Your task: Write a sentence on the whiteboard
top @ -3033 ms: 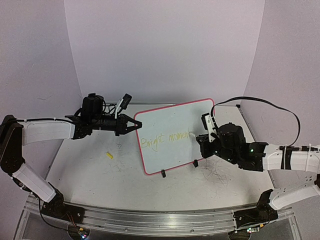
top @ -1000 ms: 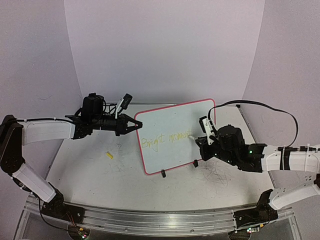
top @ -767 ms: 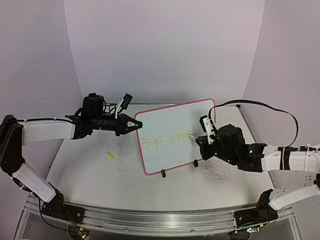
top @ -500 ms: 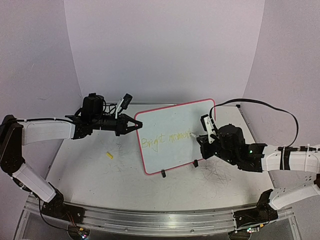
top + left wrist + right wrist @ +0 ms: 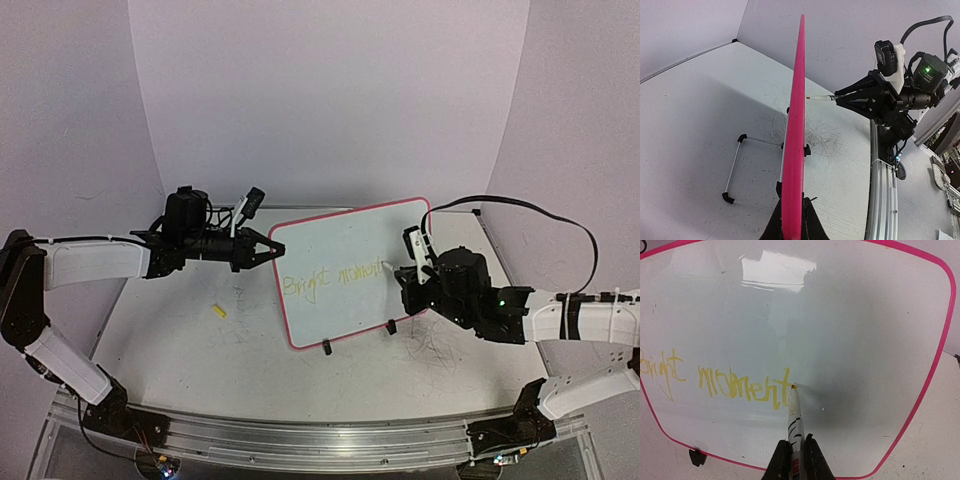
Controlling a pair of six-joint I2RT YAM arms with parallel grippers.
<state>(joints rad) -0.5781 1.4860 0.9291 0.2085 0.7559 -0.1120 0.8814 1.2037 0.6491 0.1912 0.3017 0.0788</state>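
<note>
Now: marker tip at the end of "moment", blank board to its right

Left gripper (image 5: 272, 247) has its fingers clamped on the left rim of the whiteboard (image 5: 350, 235). It steadies the board and does no writing. A small yellow piece (image 5: 219, 310), maybe the marker cap, lies loose on the counter (image 5: 170, 350), well apart from the board.

The whiteboard stands nearly upright, long axis left-right, propped by a wire stand (image 5: 735, 170) behind it. The sentence (image 5: 735, 382) reads "Bright moment" so far, in faint yellow across the lower half.

The yellow marker (image 5: 794, 415) touches the board at the crossbar of the last "t". Right gripper (image 5: 793, 447) has its fingers shut around the barrel and points straight at the board face.

Judged: the rest of the text must go right of the tip, so the right arm slides rightward along the line. The surface is glossy and smooth. Bare white runs from the tip to the pink rim, and it looks tight for more words. Pressing hard could tip the board back, so the left hold matters.
</note>
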